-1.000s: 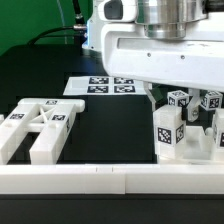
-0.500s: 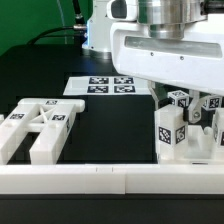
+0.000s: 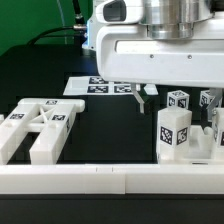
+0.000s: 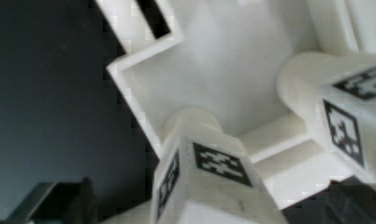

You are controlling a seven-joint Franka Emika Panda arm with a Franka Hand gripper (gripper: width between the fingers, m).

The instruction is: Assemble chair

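Note:
The chair parts are white blocks with black-and-white tags. A slotted back frame (image 3: 36, 126) lies flat at the exterior view's left. A cluster of upright tagged pieces (image 3: 180, 132) stands at the exterior view's right. My gripper (image 3: 143, 98) hangs just above the table, over the cluster, touching nothing. In the wrist view a tagged bar (image 4: 211, 165) and a larger white block (image 4: 220, 85) fill the picture. The dark fingertips (image 4: 53, 200) stand wide apart at the frame's edge. The gripper is open and empty.
The marker board (image 3: 100, 85) lies flat on the black table behind the gripper. A long white rail (image 3: 100, 180) runs along the front edge. The robot arm's white body (image 3: 160, 50) hides the area behind the cluster.
The gripper has opened. Its fingers now show beside the parts. The tagged block between the fingers has turned and shifted slightly.

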